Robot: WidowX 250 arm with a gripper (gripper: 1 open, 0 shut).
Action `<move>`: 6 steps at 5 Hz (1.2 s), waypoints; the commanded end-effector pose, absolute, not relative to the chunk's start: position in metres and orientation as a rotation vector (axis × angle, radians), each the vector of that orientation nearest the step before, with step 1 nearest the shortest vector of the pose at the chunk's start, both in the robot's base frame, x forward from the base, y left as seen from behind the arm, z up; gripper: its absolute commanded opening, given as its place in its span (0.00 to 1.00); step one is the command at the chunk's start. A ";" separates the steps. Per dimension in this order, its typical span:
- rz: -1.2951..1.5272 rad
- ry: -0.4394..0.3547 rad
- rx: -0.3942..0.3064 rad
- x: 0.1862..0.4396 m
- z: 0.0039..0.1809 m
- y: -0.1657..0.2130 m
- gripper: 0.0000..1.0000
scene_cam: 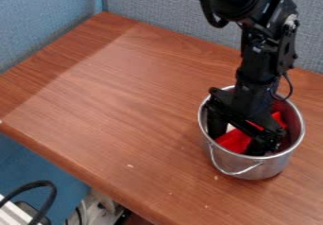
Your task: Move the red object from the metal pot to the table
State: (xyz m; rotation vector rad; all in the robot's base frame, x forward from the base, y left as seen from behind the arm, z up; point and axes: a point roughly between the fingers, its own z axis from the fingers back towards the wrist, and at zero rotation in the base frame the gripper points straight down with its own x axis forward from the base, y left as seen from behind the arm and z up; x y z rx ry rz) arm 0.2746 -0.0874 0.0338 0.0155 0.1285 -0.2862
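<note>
Inside the metal pot (225, 153), bright red object (239, 135) under gripper (244, 127).

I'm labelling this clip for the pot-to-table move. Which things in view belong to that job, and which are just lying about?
Job: red object inside the metal pot; table; gripper, open, down in the pot.

Lying about: black cable below the table's edge; blue wall.

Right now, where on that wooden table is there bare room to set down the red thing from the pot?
The table is bare left of the metal pot, from the far corner by the blue wall down to the near edge. It is crowded only inside the pot, where the open fingers reach down around the red object.
</note>
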 end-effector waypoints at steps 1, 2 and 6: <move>-0.275 0.048 0.000 0.286 0.060 -0.088 1.00; -0.278 0.047 0.002 0.286 0.065 -0.089 1.00; -0.284 0.033 0.006 0.289 0.071 -0.092 1.00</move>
